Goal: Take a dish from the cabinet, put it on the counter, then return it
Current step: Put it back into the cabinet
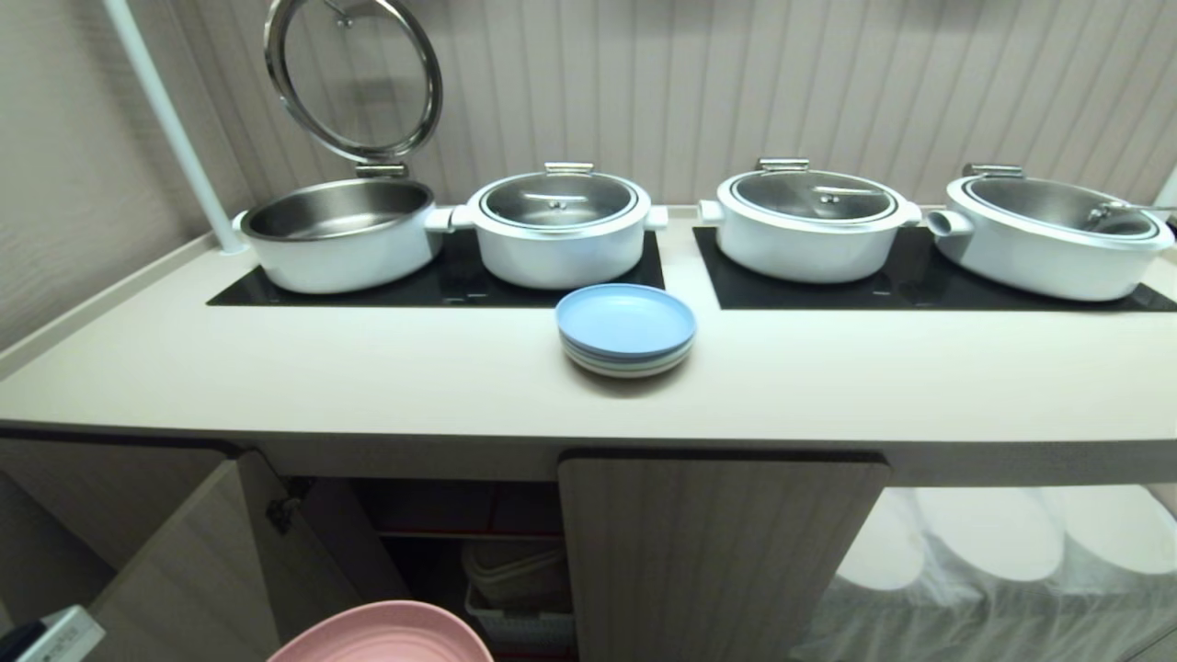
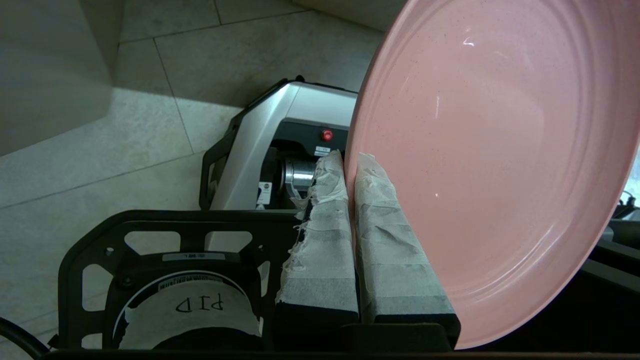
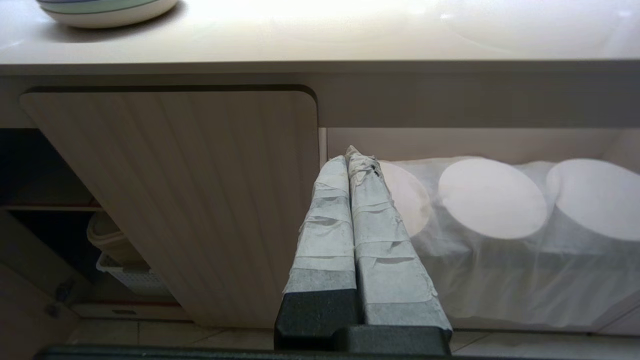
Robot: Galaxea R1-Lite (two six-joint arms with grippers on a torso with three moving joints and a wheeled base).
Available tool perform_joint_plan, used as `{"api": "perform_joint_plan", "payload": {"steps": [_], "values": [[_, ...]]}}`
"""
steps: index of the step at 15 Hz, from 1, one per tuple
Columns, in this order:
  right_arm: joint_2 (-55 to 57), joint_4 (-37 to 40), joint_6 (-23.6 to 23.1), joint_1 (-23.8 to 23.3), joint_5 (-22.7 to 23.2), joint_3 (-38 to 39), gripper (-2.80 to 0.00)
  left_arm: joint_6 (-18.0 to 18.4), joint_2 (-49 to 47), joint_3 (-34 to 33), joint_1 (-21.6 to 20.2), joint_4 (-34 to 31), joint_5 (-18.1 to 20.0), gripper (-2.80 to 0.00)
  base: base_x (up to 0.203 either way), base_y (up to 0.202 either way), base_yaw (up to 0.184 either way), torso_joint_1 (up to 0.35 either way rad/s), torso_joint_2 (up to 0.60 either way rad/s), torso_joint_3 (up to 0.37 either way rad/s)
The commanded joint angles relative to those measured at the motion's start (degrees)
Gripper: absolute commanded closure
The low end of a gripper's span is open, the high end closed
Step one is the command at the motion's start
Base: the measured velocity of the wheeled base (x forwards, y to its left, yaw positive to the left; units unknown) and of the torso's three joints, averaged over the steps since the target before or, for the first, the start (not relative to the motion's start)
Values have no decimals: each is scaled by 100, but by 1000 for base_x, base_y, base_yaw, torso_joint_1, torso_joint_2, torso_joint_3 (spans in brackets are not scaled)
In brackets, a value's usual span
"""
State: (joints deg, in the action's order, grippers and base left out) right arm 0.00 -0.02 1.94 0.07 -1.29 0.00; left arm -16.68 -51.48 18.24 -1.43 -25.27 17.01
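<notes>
I have the left gripper (image 2: 350,165) clamped on the rim of the pink dish (image 2: 500,165), its taped fingers (image 2: 320,240) pinching the edge, the plate tilted up beside them; the dish is low in front of the cabinet (image 1: 717,552), whose left door (image 1: 184,570) stands open, below the counter (image 1: 368,377); the right gripper (image 3: 348,160) is closed on nothing, facing the shut door; a blue-topped plate stack (image 1: 625,329) sits on the counter above.
</notes>
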Motion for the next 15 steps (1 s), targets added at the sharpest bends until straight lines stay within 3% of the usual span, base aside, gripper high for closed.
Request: {"api": "perform_joint_plan", "payload": {"steps": [1, 8, 15], "values": [[0, -14, 216, 1, -141, -2, 0, -15, -11, -13, -16, -13, 13, 0, 0, 0, 0, -159, 335, 172], [0, -33, 324, 1, -223, 0, 0, -3, -81, -66, -16, 13, 40, 0, 0, 0, 0, -169, 359, 187], [0, -33, 324, 1, -231, 0, 0, 7, -167, -110, -7, 22, 51, 0, 0, 0, 0, -240, 534, 286]]}}
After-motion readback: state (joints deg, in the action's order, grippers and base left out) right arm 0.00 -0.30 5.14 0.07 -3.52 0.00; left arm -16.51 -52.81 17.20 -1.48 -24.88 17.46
